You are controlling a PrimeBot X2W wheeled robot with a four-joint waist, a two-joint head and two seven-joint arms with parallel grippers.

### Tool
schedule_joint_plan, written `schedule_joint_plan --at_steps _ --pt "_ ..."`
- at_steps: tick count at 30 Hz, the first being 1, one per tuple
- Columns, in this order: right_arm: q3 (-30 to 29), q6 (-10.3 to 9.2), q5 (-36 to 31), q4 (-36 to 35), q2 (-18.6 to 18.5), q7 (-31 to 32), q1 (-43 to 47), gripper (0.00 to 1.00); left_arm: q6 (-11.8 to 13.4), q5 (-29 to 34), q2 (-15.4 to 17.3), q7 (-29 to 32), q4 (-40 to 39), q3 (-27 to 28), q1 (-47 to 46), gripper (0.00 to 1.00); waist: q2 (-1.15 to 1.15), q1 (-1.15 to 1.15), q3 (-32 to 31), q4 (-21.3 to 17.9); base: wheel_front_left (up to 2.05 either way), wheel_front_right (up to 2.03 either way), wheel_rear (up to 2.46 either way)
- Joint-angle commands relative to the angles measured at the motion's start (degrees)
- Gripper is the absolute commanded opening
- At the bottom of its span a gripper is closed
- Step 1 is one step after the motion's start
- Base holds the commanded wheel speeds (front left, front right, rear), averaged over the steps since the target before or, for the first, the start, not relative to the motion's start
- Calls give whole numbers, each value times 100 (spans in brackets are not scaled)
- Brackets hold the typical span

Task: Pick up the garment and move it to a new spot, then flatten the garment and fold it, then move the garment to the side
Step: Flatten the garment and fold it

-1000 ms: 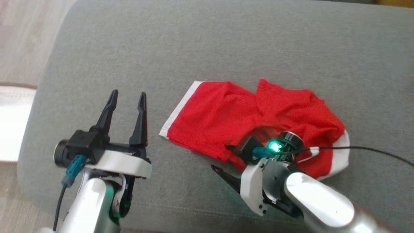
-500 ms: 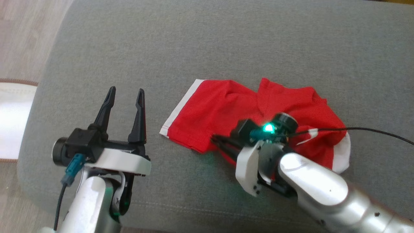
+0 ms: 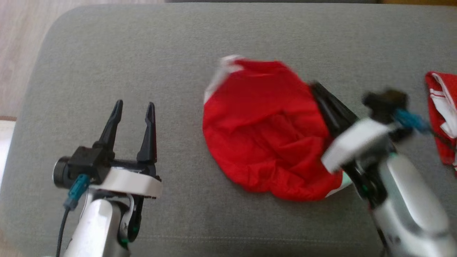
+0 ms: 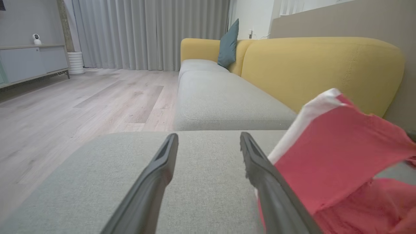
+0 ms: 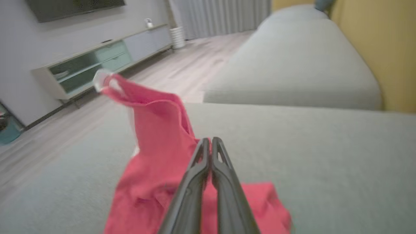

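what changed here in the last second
The right gripper shut on the garment and pulled it upward. The garment went from lying spread on the cushion to bunched, with a white-edged corner raised. The head camera shifted too. The left gripper stayed open and empty, hovering over the cushion.

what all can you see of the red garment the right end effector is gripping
The red garment looks like thin, soft fabric with a white band along one edge. It is crumpled and bunched, not flat. The right end effector is shut on a fold of it, holding part up off the grey cushion, white-edged end raised, while the rest lies on the cushion.
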Motion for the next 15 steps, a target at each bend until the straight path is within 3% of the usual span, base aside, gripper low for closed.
schedule_joint_plan --at_steps 1,9,15 --pt "-219 22 -99 -258 148 17 318 0 -25 48 56 -70 -209 225 -68 100 0 0 -16 -71 0 0 0" --pt "-2273 22 -304 -488 736 38 2101 0 -77 69 77 -70 -188 238 -40 100 0 0 18 -266 0 0 0" --pt "-2627 22 -301 -327 846 -189 2452 4 -82 78 105 -70 -148 246 4 100 0 0 -6 -382 0 0 0"
